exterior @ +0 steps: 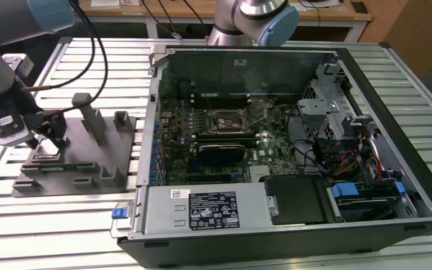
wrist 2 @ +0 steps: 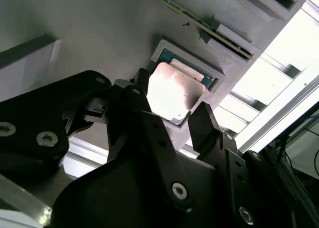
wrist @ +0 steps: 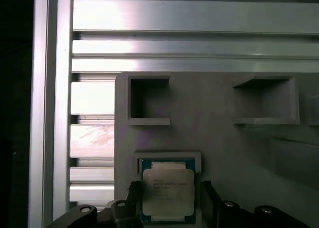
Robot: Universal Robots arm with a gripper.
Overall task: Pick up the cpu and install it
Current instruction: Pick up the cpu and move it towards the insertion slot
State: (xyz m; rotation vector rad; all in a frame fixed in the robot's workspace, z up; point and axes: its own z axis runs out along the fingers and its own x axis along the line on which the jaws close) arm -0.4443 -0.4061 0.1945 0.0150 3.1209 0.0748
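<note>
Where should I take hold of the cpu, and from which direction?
Take the cpu by two opposite side edges, coming straight down from above. It lies flat in a shallow square pocket of the fixture, so probably only its thin edges offer purchase. The open end effector straddles it that way.

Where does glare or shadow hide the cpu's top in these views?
Second wrist view: glare whitens most of the cpu top, and the table slats beyond it are blown out. First wrist view: the cpu is evenly lit, with glare falling on the table slats instead. Exterior view: even light, though the computer case is dimmer inside.
</note>
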